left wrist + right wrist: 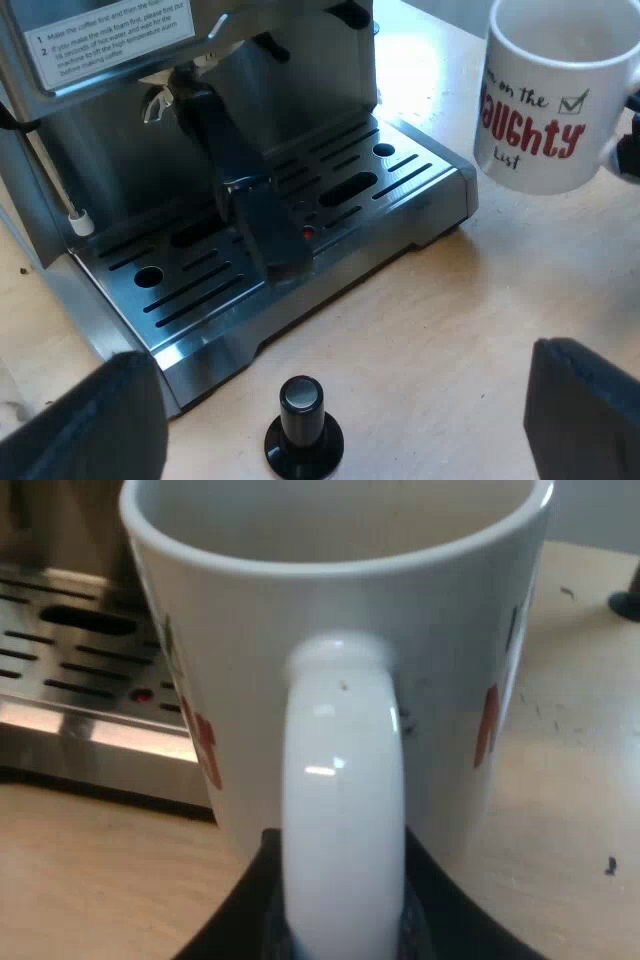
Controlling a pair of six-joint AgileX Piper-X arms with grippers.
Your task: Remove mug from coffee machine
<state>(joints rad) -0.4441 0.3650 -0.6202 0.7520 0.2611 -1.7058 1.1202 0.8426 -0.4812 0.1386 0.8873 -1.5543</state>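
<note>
A white mug with red and black lettering hangs clear of the drip tray, over the wooden table beside the espresso machine. My right gripper is shut on the mug's handle, a black finger on each side of it; the mug looks empty inside. This gripper shows as a dark shape at the mug's side. My left gripper is open, held above the table before the machine, over a tamper with a black knob.
The metal holder's dark handle is locked into the machine's front, its black end out over the slotted drip tray. The tray's edge lies just beyond the mug. Bare wooden table spreads between the machine and the mug.
</note>
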